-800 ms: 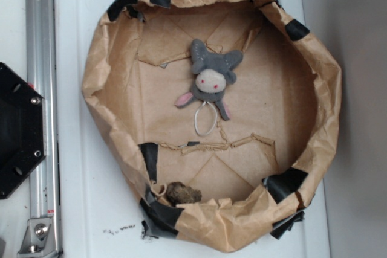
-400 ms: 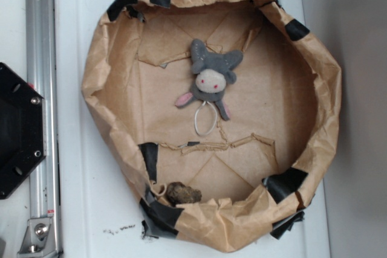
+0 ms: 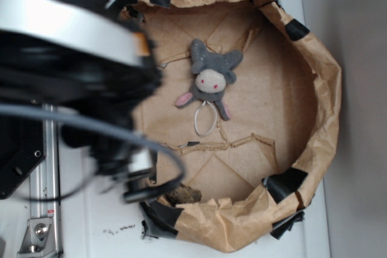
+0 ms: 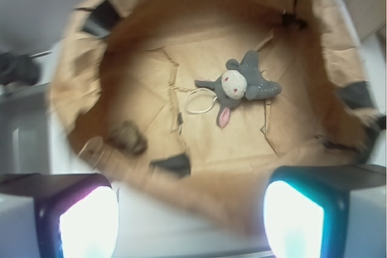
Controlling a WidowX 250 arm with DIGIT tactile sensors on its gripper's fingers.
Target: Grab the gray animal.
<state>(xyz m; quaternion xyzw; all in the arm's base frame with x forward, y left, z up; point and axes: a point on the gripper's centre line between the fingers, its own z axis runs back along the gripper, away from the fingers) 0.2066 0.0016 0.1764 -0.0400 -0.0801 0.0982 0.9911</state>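
Black, blurred arm [image 3: 72,70] covers the left of the exterior view, over the desk [image 3: 91,209] and the paper bin's [image 3: 326,89] left rim. Brown lump [image 3: 183,194] lies by the near-left wall. Gray animal [image 3: 211,78] lies on the bin floor near centre, string loop [image 3: 204,119] beside it. Gripper [image 4: 193,209] spread wide, holding nothing, well apart from the animal.

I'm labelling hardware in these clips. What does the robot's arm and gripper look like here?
In the exterior view the arm is blurred: black body, a silver-grey band with a small orange mark, and a black cable looping off it. In the wrist view the gripper shows two dark, blocky fingers, whose inner faces glow pale, one pinkish and one teal-edged.
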